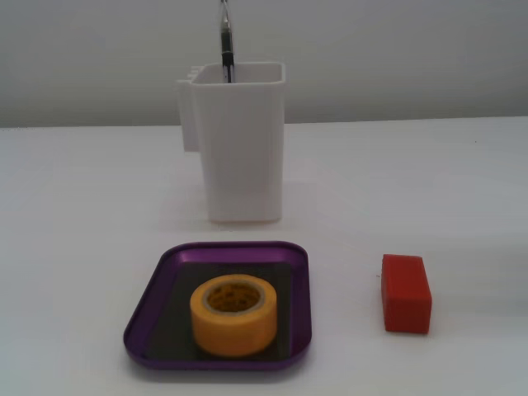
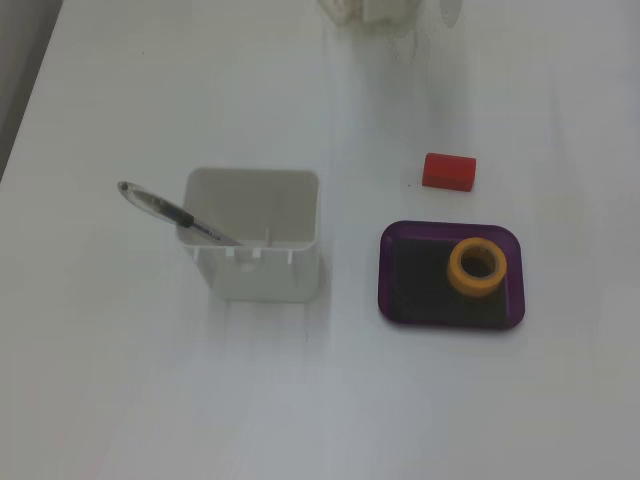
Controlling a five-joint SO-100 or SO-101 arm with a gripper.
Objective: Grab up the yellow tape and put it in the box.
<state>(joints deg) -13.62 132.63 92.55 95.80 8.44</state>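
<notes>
The yellow tape (image 1: 235,332) lies flat, hole up, inside the box (image 1: 145,325), a shallow tray with a purple rim and a dark bottom. In the fixed view from above, the yellow tape (image 2: 476,289) sits in the right half of the box (image 2: 385,272). Nothing touches the roll. Only the gripper's blurred finger tips and a white scrap of the arm's base (image 2: 372,8) reach in at the top edge of the view from above.
A tall white container (image 1: 239,148) (image 2: 255,268) holding a pen (image 1: 226,45) (image 2: 168,211) stands behind the box, to its left in the view from above. A red block (image 1: 405,293) (image 2: 448,170) lies on the white table beside the box.
</notes>
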